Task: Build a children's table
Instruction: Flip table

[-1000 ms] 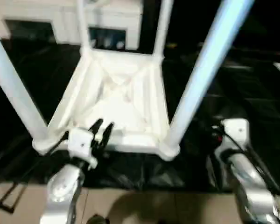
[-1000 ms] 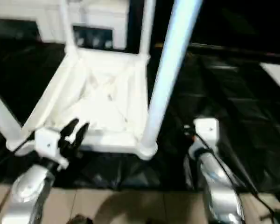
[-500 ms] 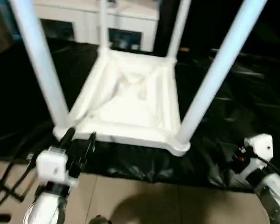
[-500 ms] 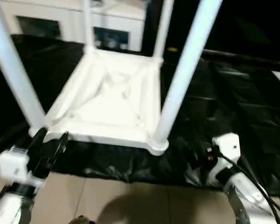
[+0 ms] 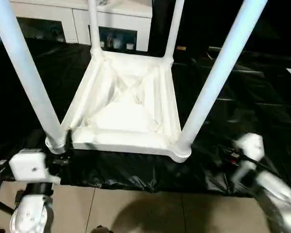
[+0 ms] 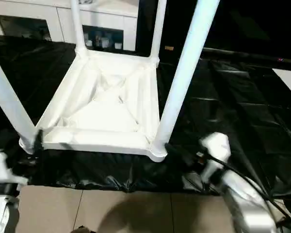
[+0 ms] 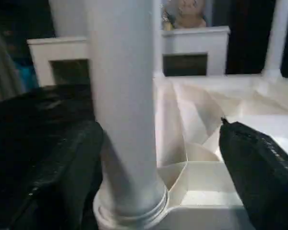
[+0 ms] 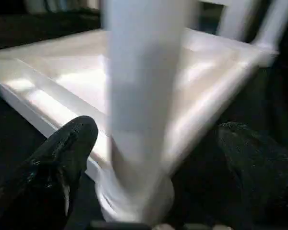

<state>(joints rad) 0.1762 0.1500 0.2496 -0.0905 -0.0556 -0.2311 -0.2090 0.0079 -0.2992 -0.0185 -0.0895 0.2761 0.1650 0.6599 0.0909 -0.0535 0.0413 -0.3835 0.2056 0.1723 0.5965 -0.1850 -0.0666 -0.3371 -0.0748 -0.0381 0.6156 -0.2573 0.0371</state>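
The children's table lies upside down on a black sheet: its white tabletop shows its ribbed underside, and four white legs stand in the corner sockets. My left gripper is at the base of the near-left leg. In the left wrist view that leg rises between the wide-apart black fingers, so the left gripper is open. My right gripper is low beside the near-right leg. The right wrist view has this leg between the spread fingers, and the right gripper is open.
The black sheet covers a work table under and around the tabletop. A white cabinet with glass-fronted compartments stands behind it. Beige floor tiles lie at the near edge, where my silver forearms reach in.
My left gripper has left the tabletop's near rim, moved left to the near-left leg and opened wider. The right gripper has come in toward the near-right leg. The head camera shifted.
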